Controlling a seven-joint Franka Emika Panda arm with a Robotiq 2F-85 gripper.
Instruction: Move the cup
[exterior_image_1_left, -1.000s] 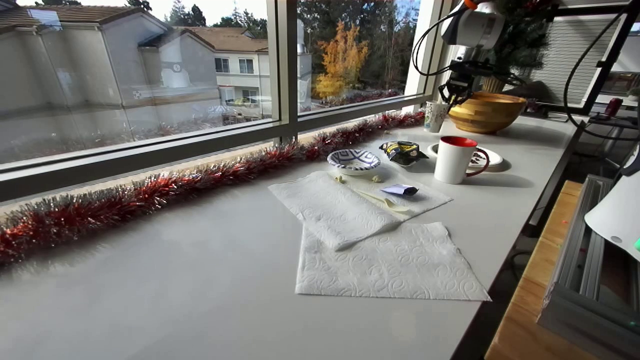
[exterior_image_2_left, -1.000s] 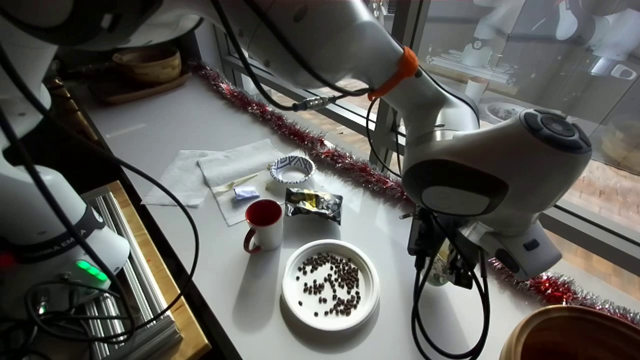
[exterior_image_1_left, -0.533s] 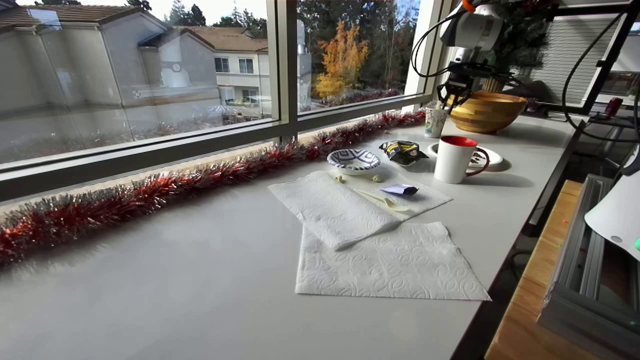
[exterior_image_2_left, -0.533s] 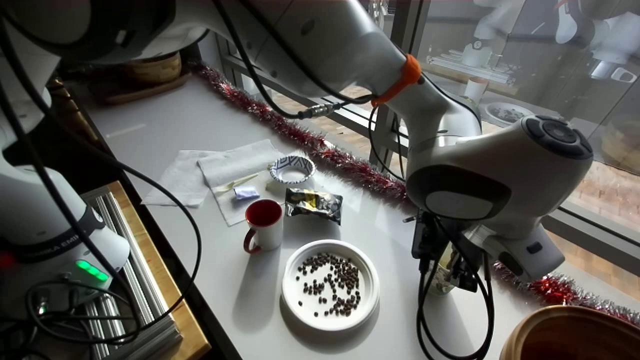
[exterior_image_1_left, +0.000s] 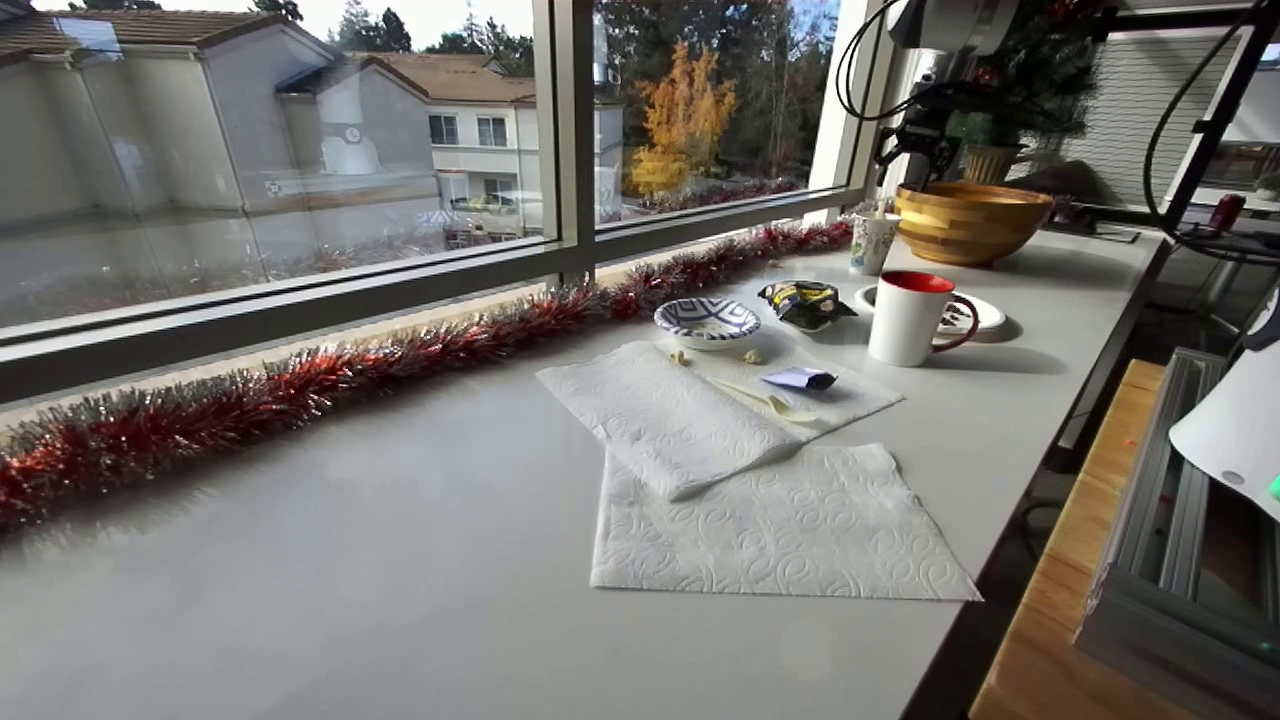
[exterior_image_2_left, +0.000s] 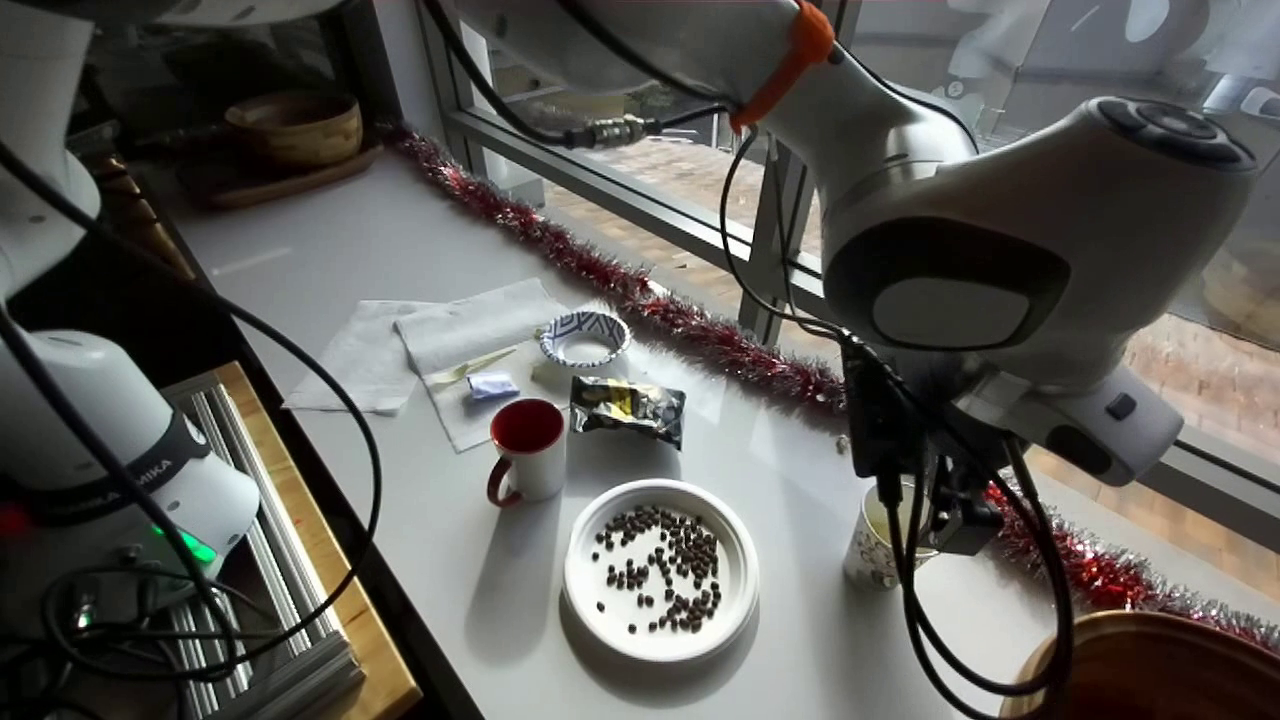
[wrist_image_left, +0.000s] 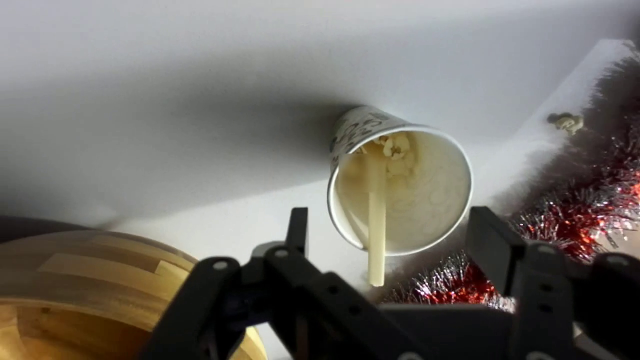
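The cup is a patterned paper cup (wrist_image_left: 367, 125), upright on the table beside the window tinsel. In the wrist view a pale stick (wrist_image_left: 376, 240) leans out over its rim, and popcorn shows inside. Both exterior views show the cup (exterior_image_1_left: 873, 245) too, though cables partly cover the cup (exterior_image_2_left: 872, 550) in an exterior view. Above it hangs my gripper (wrist_image_left: 390, 225), its jaws spread wide with no grip on anything. In an exterior view the gripper (exterior_image_1_left: 908, 165) is clear of the cup's rim.
A wooden bowl (exterior_image_1_left: 970, 225) stands close to the cup. A red-lined mug (exterior_image_2_left: 528, 450), a plate of dark beans (exterior_image_2_left: 745, 600), a foil packet (exterior_image_2_left: 628, 408), a small patterned bowl (exterior_image_2_left: 585, 340) and paper towels (exterior_image_1_left: 780, 530) lie farther along. Tinsel (exterior_image_2_left: 690, 320) lines the window.
The cup has come down slightly onto the table. My gripper has let go of it and risen above it, and the arm has lifted.
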